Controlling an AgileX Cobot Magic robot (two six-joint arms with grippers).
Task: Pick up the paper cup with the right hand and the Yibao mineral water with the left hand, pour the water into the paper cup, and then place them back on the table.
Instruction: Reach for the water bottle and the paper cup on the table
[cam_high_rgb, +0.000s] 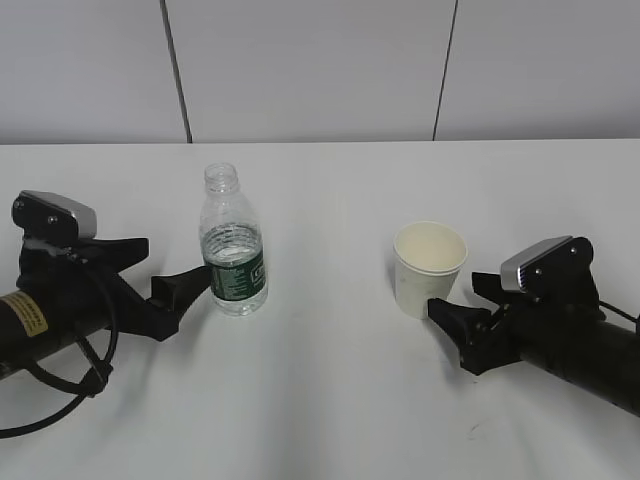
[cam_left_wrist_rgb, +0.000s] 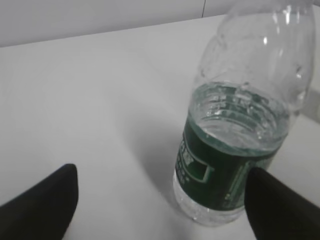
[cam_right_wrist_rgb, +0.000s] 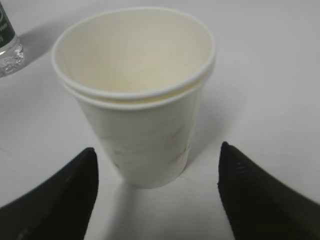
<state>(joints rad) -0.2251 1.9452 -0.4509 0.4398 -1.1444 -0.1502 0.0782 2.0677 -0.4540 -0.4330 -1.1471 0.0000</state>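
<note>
The Yibao mineral water bottle (cam_high_rgb: 234, 245), clear with a dark green label and no cap, stands upright on the white table (cam_high_rgb: 330, 390) left of centre. Water (cam_left_wrist_rgb: 240, 117) fills it to about the top of the label. My left gripper (cam_high_rgb: 170, 266) is open just left of the bottle; in the left wrist view (cam_left_wrist_rgb: 162, 175) the bottle (cam_left_wrist_rgb: 225, 165) stands close to the right finger. The white paper cup (cam_high_rgb: 428, 268) stands upright and empty. My right gripper (cam_high_rgb: 458, 296) is open right in front of it (cam_right_wrist_rgb: 157, 150), its fingers at either side of the cup's base (cam_right_wrist_rgb: 140, 130), apart from it.
A grey panelled wall (cam_high_rgb: 320, 70) rises behind the table's far edge. The bottle's base shows at the left edge of the right wrist view (cam_right_wrist_rgb: 7, 45). The cup's rim shows as two stacked edges.
</note>
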